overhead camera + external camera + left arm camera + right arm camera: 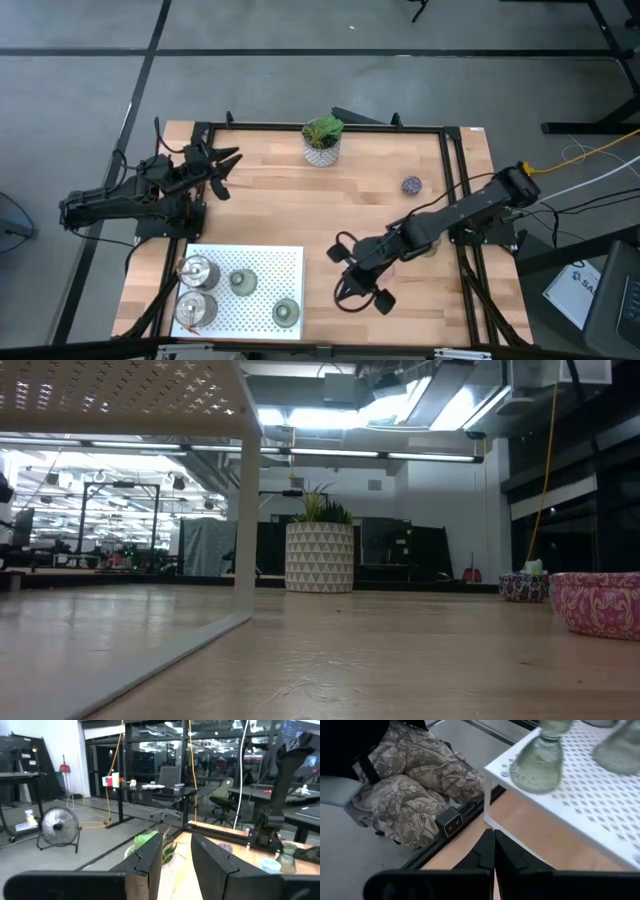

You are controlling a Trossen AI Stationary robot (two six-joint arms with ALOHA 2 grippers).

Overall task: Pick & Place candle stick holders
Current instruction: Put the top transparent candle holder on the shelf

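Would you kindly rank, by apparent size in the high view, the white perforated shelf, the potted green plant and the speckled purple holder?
1. White perforated shelf.
2. Potted green plant.
3. Speckled purple holder, clearly the smallest.

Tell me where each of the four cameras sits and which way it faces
High: overhead, straight down on the table; both arms show.
Low: at tabletop height, level toward the plant; no arm shows.
Left wrist: past the left gripper, toward the room.
Right wrist: past the shut right gripper, toward the white rack.
Shared: high and low both show the plant.
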